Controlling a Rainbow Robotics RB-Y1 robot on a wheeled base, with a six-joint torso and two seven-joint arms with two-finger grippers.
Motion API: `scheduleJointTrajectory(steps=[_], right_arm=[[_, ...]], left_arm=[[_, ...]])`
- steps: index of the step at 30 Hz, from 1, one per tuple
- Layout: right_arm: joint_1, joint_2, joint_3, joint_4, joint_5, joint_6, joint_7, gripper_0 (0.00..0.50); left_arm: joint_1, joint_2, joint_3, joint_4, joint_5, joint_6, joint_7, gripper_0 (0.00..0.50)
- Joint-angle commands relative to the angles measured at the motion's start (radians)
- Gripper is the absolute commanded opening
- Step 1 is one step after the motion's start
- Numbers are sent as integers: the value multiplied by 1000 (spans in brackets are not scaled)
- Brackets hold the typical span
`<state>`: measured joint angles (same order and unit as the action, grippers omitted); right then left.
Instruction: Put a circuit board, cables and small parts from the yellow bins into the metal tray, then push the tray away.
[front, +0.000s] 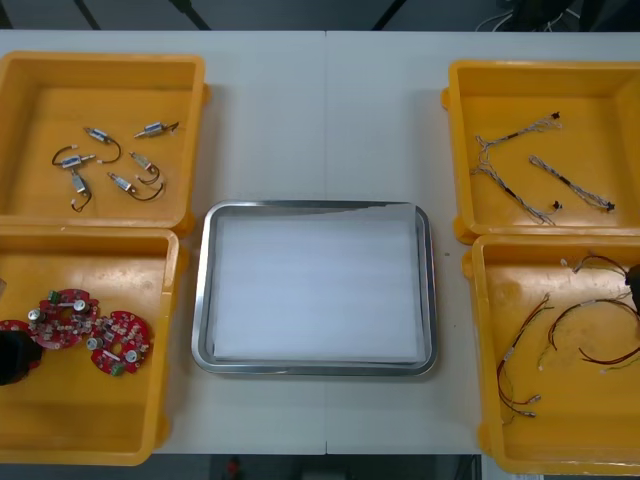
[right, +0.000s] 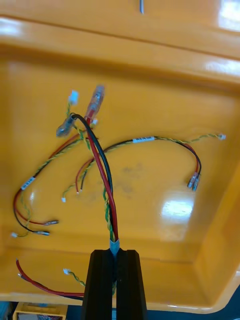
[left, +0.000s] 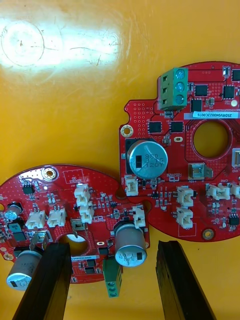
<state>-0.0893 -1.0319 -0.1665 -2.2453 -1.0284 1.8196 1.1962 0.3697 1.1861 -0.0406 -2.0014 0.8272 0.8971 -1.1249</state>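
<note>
The tray (front: 203, 290), white inside, sits at the middle of the worktop (front: 320, 110), flanked by the near left bin (front: 80, 420) and the near right bin (front: 570, 435). The left end effector (left: 111, 247) hangs low over the near left bin, its fingers (left: 42, 285) spread wide to either side of a board (left: 75, 220). Whether they touch it I cannot tell. That board lies edge to edge with a second board (left: 185, 165) on the bin floor. The right end effector (right: 117, 254) is over the near right bin, its fingers pressed almost together and pinching a cable (right: 102, 170) of red, black and yellow-green strands. The cable runs out from the fingertips above the loose cables (right: 165, 142) lying on the bin floor. The far left bin (front: 40, 90) holds small metal parts (front: 110, 160), and the far right bin (front: 600, 100) holds black and white cables (front: 520, 170).
</note>
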Motion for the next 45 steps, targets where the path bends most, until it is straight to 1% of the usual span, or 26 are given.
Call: scheduleJointTrajectory(steps=[1, 4, 6, 8, 9, 10, 12, 13, 14, 16, 19, 25, 34, 37, 40, 45], right_arm=[[-106, -43, -25, 30, -70, 23, 128, 0], [-145, -45, -21, 50, -110, 29, 183, 0], [-162, -47, -13, 55, -116, 33, 215, 0], [-187, -51, 10, 55, -113, 38, 253, 0], [-195, -53, 16, 55, -111, 38, 258, 0], [-208, -59, 35, 55, -108, 41, 263, 0], [-228, -66, 59, 55, -105, 44, 264, 0], [-244, -71, 79, 55, -102, 46, 266, 0], [-259, -76, 94, 55, -102, 49, 266, 0], [-277, -80, 111, 55, -102, 56, 266, 0], [-300, -80, 122, 53, -110, 67, 267, 0], [-306, -79, 124, 33, -131, 69, 272, 0], [-306, -79, 124, 27, -139, 73, 273, 0], [-306, -79, 124, 29, -140, 72, 275, 0], [-302, -79, 124, 27, -140, 76, 273, 0], [-268, -79, 124, 20, -122, 76, 258, 0]], left_arm=[[-23, -11, -15, 3, -13, -13, -93, 488], [-25, -11, -25, 6, -16, -21, -92, 484], [-28, -11, -41, 10, -26, -43, -87, 465], [-34, -11, -61, 26, -37, -78, -84, 412], [-34, -11, -62, 30, -36, -84, -85, 398], [-35, -11, -65, 35, -37, -93, -85, 364], [-35, -11, -65, 35, -39, -95, -84, 250], [-35, -11, -65, 35, -39, -95, -84, 104], [-35, -11, -65, 35, -39, -95, -84, 42], [-35, -10, -65, 33, -39, -95, -84, 17], [-35, -10, -65, 33, -39, -95, -84, 0], [-35, -7, -62, 26, -39, -95, -84, 0], [-35, 9, -56, 19, -37, -95, -88, 0], [-34, 18, -50, 12, -26, -92, -88, 0], [-32, 29, -31, -4, -16, -66, -90, 0], [-15, 36, 41, -62, 4, 43, -90, 0]])
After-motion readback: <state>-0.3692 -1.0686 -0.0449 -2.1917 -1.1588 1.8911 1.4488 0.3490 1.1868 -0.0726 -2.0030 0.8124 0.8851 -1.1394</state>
